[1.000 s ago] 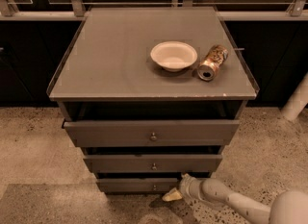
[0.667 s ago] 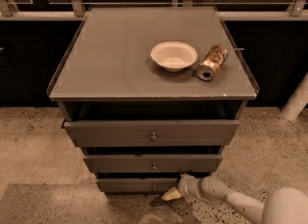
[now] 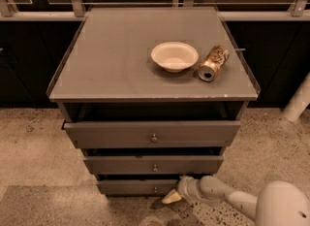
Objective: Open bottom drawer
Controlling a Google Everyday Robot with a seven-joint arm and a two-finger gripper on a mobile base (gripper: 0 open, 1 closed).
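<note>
The bottom drawer (image 3: 131,187) is the narrowest, lowest grey front of the cabinet, with a tiny round knob (image 3: 155,189) at its centre. It stands a little way out, with a dark gap above it. My gripper (image 3: 171,198) is low by the floor at the drawer's right end, just right of the knob and slightly below it. My white arm (image 3: 227,198) reaches in from the lower right.
The middle drawer (image 3: 154,164) and the top drawer (image 3: 152,133) above also stand slightly out. On the cabinet top (image 3: 106,60) sit a white bowl (image 3: 174,56) and a can (image 3: 213,63) lying on its side. A speckled floor (image 3: 34,142) surrounds the cabinet; a white pipe (image 3: 299,101) stands at right.
</note>
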